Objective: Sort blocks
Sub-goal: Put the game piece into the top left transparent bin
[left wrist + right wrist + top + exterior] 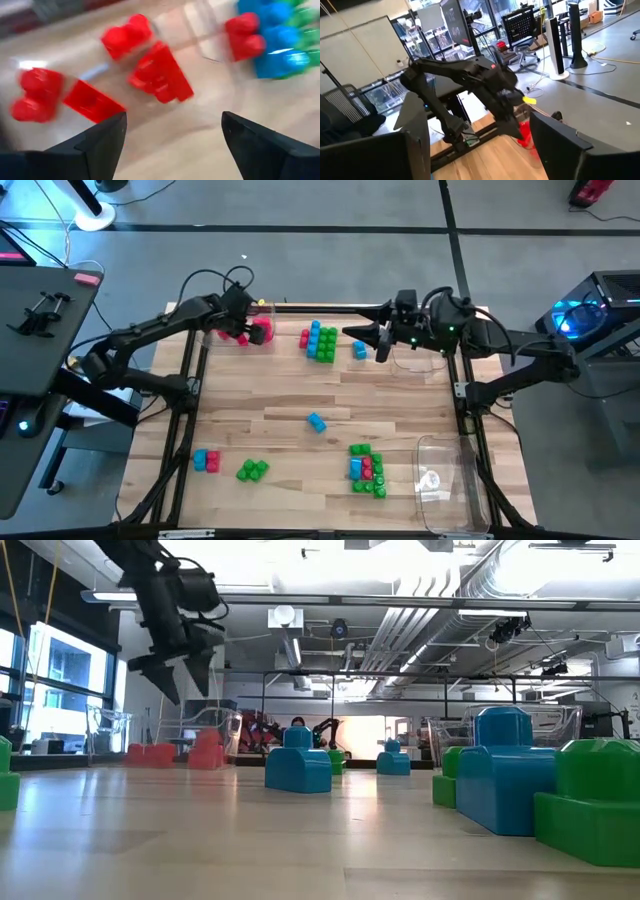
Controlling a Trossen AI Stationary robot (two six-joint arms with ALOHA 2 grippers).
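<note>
A pale wood-plank table (pixel 300 405) stands on grey concrete flooring. Glossy studded blocks (pixel 321 341) lie scattered across it; red blocks (pixel 159 72) sit in a clear tray beneath the open left gripper (pixel 172 131). The right gripper (pixel 368 340) hovers open beside the far cluster.

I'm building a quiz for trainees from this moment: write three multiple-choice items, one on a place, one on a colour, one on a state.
1. Where is the left gripper?
A. over the clear tray at the table's far left
B. at the near right corner
C. off the table

2. What colour are the blocks in that tray?
A. green
B. red
C. blue

3. How do the left gripper's fingers stand?
A. shut on a block
B. open, empty
C. shut, empty

Answers: 1 A, high view shows it there. 2 B, left wrist view shows red bricks. 3 B, fingers apart, nothing between.
</note>
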